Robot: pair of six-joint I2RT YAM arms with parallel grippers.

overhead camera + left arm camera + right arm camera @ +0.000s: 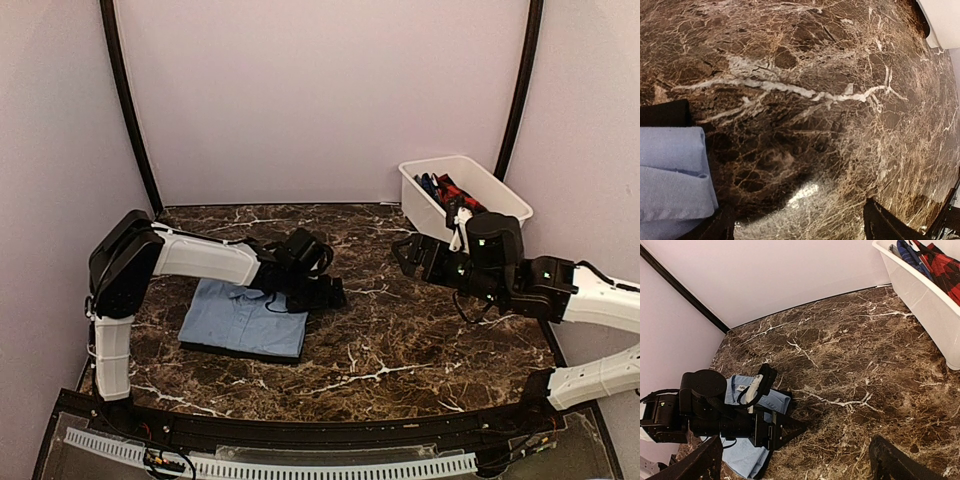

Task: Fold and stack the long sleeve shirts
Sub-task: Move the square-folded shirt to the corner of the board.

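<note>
The light-blue shirt (243,318) lies folded on a folded black shirt (250,352) at the left of the table. It also shows in the left wrist view (670,175) and the right wrist view (742,460). My left gripper (328,293) hovers open and empty just past the shirt's right edge, over bare marble (800,231). My right gripper (408,256) is open and empty above the table's middle right (800,465), away from the shirt. A red-black checked shirt (945,270) and a dark blue one (910,252) lie in the white bin.
The white bin (430,205) stands at the back right, close behind my right arm; its wall shows in the right wrist view (920,295). The brown marble table (400,340) is walled on three sides. The black shirt's corner (665,112) sticks out beside the light-blue one.
</note>
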